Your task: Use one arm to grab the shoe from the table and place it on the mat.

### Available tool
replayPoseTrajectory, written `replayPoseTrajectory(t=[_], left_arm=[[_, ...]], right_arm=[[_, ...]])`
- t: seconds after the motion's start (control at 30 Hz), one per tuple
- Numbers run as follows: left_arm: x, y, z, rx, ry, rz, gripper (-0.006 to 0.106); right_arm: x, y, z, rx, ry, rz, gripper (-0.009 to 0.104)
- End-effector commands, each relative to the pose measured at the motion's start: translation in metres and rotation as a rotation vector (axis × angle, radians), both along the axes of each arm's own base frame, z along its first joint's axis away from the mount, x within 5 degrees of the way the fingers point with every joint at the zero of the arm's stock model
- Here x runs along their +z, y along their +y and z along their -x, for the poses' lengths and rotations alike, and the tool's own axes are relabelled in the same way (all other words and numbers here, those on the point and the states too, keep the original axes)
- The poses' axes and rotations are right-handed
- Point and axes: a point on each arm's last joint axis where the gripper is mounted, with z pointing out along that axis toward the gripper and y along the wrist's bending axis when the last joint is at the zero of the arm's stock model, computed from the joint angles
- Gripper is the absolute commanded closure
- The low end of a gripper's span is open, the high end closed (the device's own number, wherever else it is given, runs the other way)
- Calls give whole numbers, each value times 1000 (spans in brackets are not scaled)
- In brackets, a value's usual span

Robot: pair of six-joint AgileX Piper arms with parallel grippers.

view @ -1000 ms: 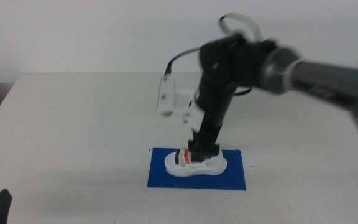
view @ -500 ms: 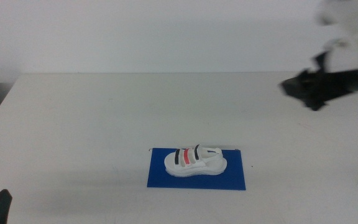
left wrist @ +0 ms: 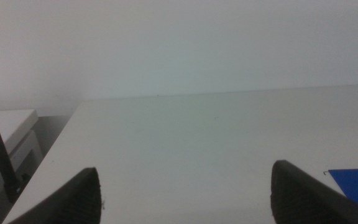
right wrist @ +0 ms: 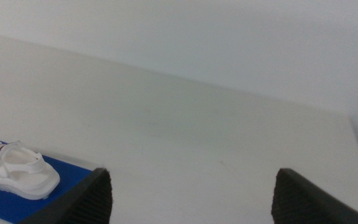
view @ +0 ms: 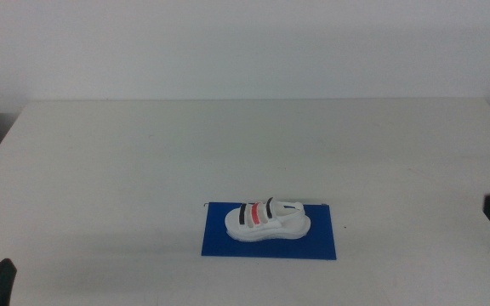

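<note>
Even, soft, bright light; faint shadow beside the mat [view: 269, 230]; slightly hazy wrist views.

White cabinet [left wrist: 8, 146] beside table, plain wall [view: 245, 47] behind.

White shoe [view: 267, 220], black and red straps, rests upright on sole atop dark-blue mat [view: 219, 241]. Mat lies flat on off-white desk [view: 143, 161], front-centre. Shoe within mat edges.
</note>
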Motion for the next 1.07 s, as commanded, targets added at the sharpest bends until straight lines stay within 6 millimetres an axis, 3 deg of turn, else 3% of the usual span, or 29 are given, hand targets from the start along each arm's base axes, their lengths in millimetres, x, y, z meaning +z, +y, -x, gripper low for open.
replayPoseTrajectory(t=[0.0, 0.2, 0.47, 0.77, 1.03], left_arm=[[6, 0, 1, 1, -88, 18, 7], [6, 0, 1, 1, -88, 18, 7], [6, 0, 1, 1, -88, 18, 7], [6, 0, 1, 1, -88, 18, 7], [6, 0, 1, 1, -88, 18, 7]], right_arm=[[11, -4, 12, -6, -192, 16, 28], [4, -8, 36, -7, -277, 7, 28], [-34, -12, 56, -8, -312, 0, 28], [-64, -14, 65, -9, -335, -6, 28], [-67, -14, 67, -7, -314, -5, 28]])
